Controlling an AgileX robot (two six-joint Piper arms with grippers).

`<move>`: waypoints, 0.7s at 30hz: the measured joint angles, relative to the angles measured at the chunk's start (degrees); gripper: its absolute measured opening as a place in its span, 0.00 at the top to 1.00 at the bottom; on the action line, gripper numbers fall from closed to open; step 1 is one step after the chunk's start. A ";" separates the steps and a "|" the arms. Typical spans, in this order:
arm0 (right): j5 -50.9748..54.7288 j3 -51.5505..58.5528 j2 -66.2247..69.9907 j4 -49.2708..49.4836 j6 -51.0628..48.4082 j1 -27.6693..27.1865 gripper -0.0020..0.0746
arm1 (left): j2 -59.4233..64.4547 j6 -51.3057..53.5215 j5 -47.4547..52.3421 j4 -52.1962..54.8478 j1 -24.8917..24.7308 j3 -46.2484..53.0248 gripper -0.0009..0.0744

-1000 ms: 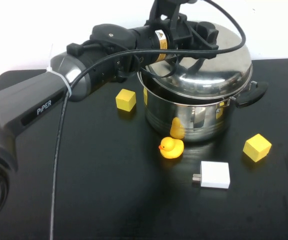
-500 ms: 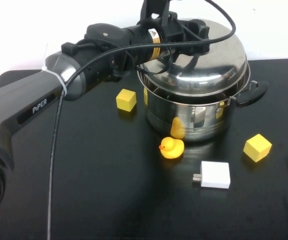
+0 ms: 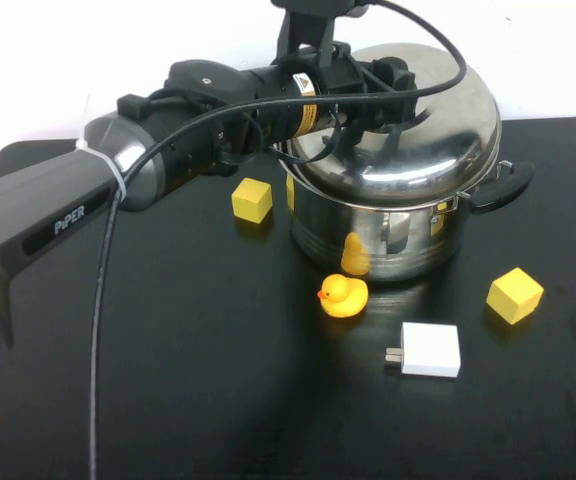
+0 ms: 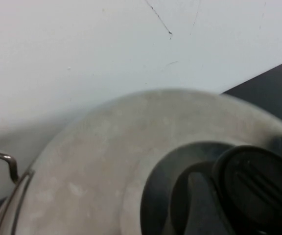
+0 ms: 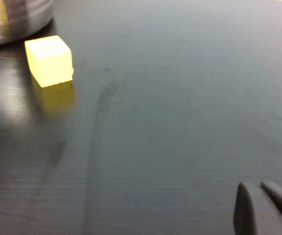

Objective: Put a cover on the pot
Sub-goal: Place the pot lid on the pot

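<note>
The big steel pot point(image 3: 388, 235) with black side handles stands at the back middle of the black table. The domed steel lid point(image 3: 428, 140) lies on its rim, slightly tilted. My left gripper point(image 3: 393, 80) is over the lid's top, shut on the black knob. In the left wrist view the lid point(image 4: 106, 166) fills the lower part and the knob point(image 4: 256, 188) is close up. My right gripper point(image 5: 266, 205) is shut and empty, low over the table to the right of the pot point(image 5: 13, 19). It is out of the high view.
A yellow rubber duck point(image 3: 343, 295) sits in front of the pot. One yellow cube point(image 3: 252, 199) lies to the pot's left and another point(image 3: 514, 294) to its right front, also in the right wrist view point(image 5: 49, 60). A white charger point(image 3: 430, 349) lies in front.
My left gripper has lowered the lid and shifted it slightly left, from tilted above the pot down onto its rim. Nothing else has moved.
</note>
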 joint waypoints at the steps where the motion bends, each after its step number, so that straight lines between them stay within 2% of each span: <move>1: 0.00 0.00 0.00 0.00 0.00 0.00 0.98 | -0.28 0.00 0.15 0.11 0.00 0.20 0.54; 21: 0.00 0.00 0.00 0.00 0.10 0.00 0.98 | -1.08 0.66 -0.13 0.11 0.13 0.55 0.54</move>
